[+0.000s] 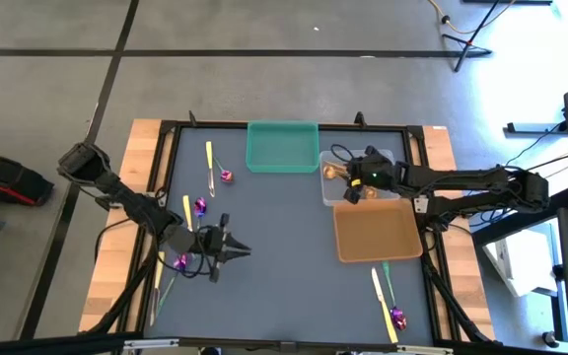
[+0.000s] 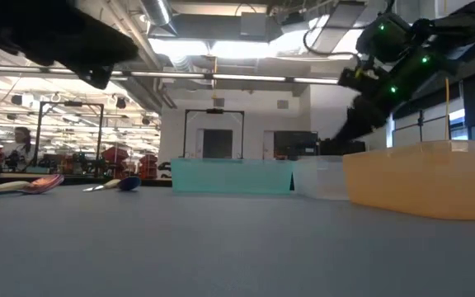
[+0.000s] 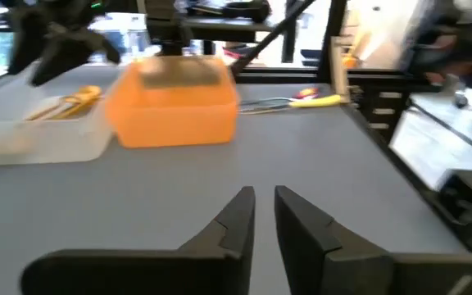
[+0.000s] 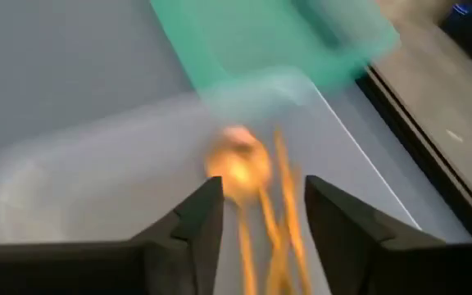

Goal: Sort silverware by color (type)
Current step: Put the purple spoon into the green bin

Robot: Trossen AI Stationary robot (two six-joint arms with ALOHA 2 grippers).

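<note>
Dark right pincer (image 4: 256,217) hangs spread over my clear plastic tray (image 1: 329,191), shiny gold spoons (image 4: 240,168) below; one could bounce out. Left pincer (image 3: 265,221), slightly parted and empty, could jostle purple-headed spoons (image 1: 201,206). I count four purple, four pale yellow knives (image 1: 208,163), three trays.

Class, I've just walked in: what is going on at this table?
A two-armed robot is sorting silverware. The right end effector hangs open over the clear tray, where gold spoons lie. The left end effector is above bare table. Purple-headed spoons and yellow knives lie loose; the green tray looks empty.
</note>
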